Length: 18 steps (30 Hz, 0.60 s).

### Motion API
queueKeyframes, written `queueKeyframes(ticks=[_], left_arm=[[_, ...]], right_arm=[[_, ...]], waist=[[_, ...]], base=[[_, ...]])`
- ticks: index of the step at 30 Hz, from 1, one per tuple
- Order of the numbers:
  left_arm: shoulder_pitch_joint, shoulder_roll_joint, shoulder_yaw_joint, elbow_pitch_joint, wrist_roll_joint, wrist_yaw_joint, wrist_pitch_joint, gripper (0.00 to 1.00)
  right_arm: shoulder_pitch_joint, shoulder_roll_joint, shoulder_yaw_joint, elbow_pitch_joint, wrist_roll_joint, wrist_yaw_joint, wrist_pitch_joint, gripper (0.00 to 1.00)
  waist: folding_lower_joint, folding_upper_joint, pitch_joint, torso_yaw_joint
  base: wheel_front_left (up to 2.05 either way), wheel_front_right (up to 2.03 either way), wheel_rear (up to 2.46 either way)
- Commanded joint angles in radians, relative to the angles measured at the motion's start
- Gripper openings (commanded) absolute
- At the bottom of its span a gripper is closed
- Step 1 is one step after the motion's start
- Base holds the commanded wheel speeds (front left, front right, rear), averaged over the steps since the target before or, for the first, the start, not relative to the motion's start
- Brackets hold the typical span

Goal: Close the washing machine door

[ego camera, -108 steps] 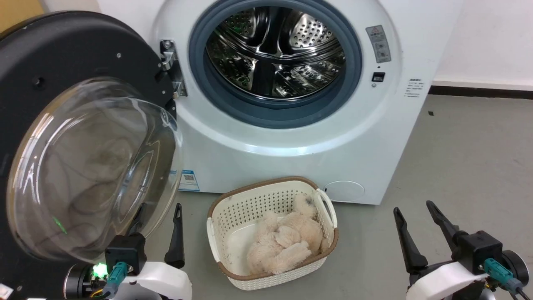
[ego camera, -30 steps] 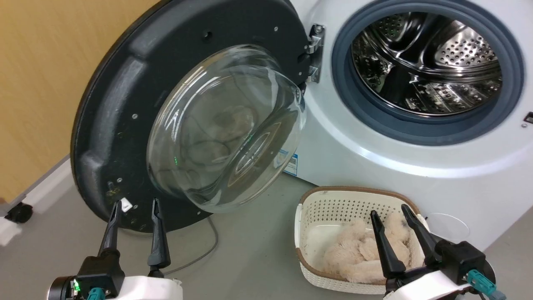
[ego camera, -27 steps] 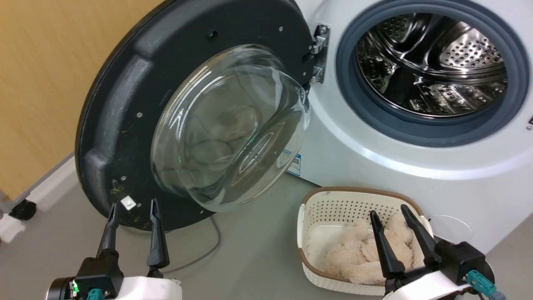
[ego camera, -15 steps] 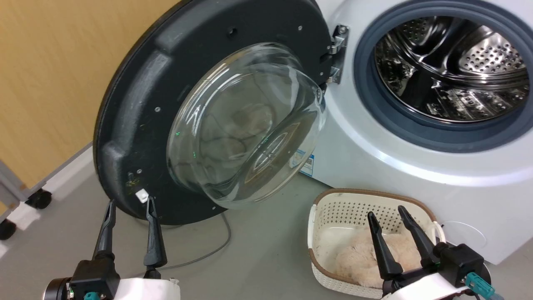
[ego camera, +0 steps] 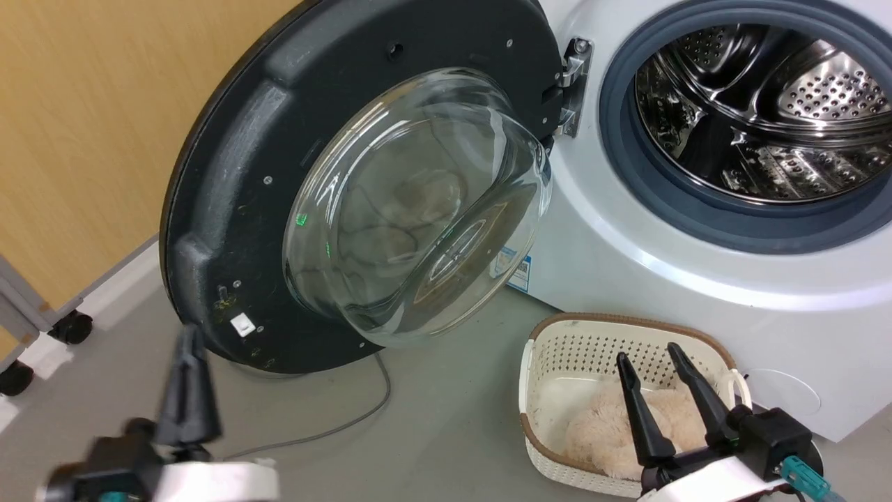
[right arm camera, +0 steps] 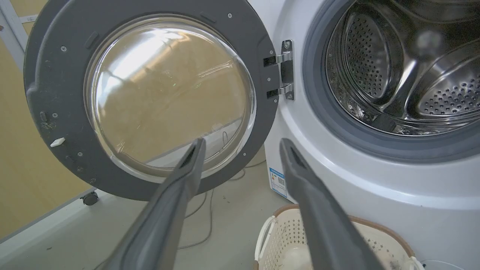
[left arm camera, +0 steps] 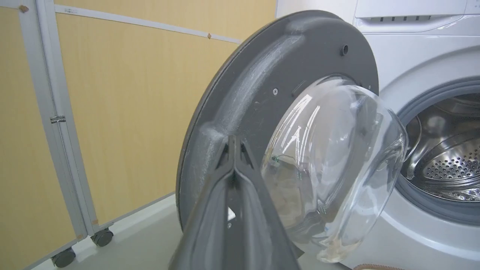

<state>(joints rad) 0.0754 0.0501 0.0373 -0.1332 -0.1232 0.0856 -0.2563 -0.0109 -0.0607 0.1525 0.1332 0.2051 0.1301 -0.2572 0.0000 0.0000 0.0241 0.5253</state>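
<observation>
Since half a second earlier, the left gripper point(left arm camera: 233, 144) has brought its fingers together and shifted left in the head view, where it is now blurred. The head camera has also moved, so the scene sits slightly differently in that picture. The right gripper point(ego camera: 648, 352) hangs over the cream basket point(ego camera: 627, 324) with its fingers apart, holding nothing.

The washing machine door point(ego camera: 362, 188) stands wide open, swung to the left of the washing machine point(ego camera: 627, 244) on its hinge point(ego camera: 575, 84). Its glass bowl bulges towards the robot and the steel drum point(ego camera: 766, 104) is fully exposed. No gripper touches the door.

Step in hand, as judged: setting the closed left fingers as a pusher against the door. It would be done well by:
- reaching round the free edge, the side farthest from the hinge, where the leverage is best;
- bearing on the black frame, not on the glass;
- following the door's arc about the hinge until the latch seats;
- watching the basket, which lies near the front of the machine. Whether the door's lower edge clears it cannot be told.

Differences between views:
- The right wrist view shows the door nearly face-on, with both hinge brackets and the white latch tab point(right arm camera: 57, 142) on the free side.
- The left wrist view shows the door obliquely. It also shows a wood-panelled partition point(left arm camera: 131, 93) on castors just behind the door.
- The head view adds the plush toy point(ego camera: 599, 432) in the basket and a cable point(ego camera: 334, 429) on the floor under the door.
</observation>
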Motion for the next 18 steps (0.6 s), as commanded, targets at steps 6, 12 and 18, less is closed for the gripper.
queueKeyframes(ticks=[6,12,18], left_arm=[[-0.129,0.075,0.137,0.011,-0.031,-0.095,-0.006,0.00],[-0.303,0.162,0.298,0.175,-0.186,-0.161,-0.004,0.00],[-0.495,0.249,0.414,0.421,-0.419,-0.187,0.136,0.00]], right_arm=[[-0.012,-0.012,-0.023,-0.027,-0.017,0.001,-0.005,1.00],[-0.019,-0.027,-0.022,-0.041,-0.027,0.001,-0.005,1.00],[-0.039,-0.038,-0.019,-0.044,-0.026,0.001,-0.005,1.00]], waist=[[0.0000,0.0000,0.033,-0.001],[0.0000,0.0000,0.088,-0.036],[0.0000,0.0000,0.124,-0.069]], base=[[0.00,0.00,0.00],[0.00,0.00,0.00],[0.00,0.00,0.00]])
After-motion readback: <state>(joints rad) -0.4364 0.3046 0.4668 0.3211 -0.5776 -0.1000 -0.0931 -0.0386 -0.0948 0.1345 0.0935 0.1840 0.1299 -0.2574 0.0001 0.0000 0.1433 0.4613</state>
